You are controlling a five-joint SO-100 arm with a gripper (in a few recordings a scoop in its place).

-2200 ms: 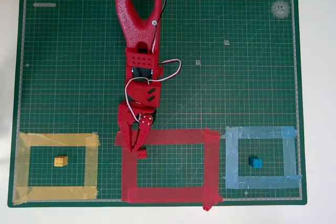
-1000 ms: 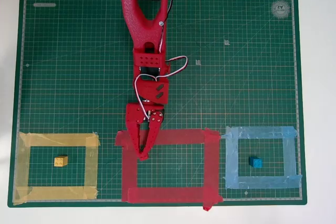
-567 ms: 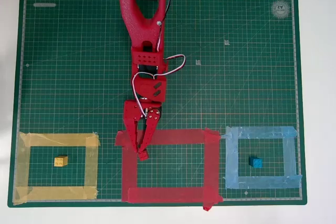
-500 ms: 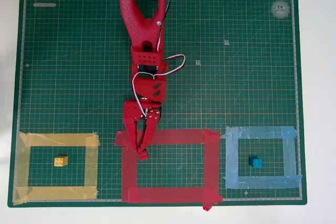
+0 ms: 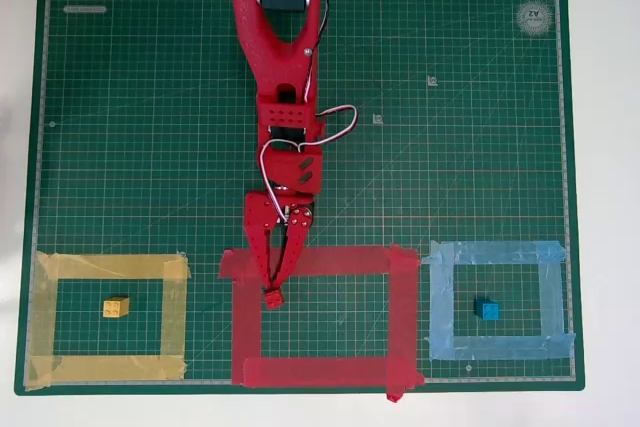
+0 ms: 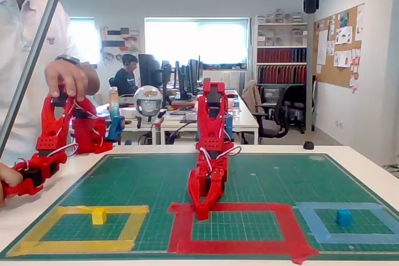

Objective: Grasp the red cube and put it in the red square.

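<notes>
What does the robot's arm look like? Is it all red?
Nearly all of it. The arm is bright red plastic with rounded links. Black motor blocks sit in its joints. Thin white cables loop out beside it. A small row of holes marks one link. Its tool ends in two long, thin, pointed red fingers.

On the tabletop (image 5: 600,197) lies a cutting mat (image 5: 450,97), and three tape frames sit in a row along its near edge. In the overhead view, the red square (image 5: 320,372) is in the middle, with the red cube (image 5: 272,297) inside its upper left corner under the hand (image 5: 274,285). A block (image 5: 116,307) lies in the left frame (image 5: 105,267), another block (image 5: 487,310) in the right frame (image 5: 500,252).
</notes>
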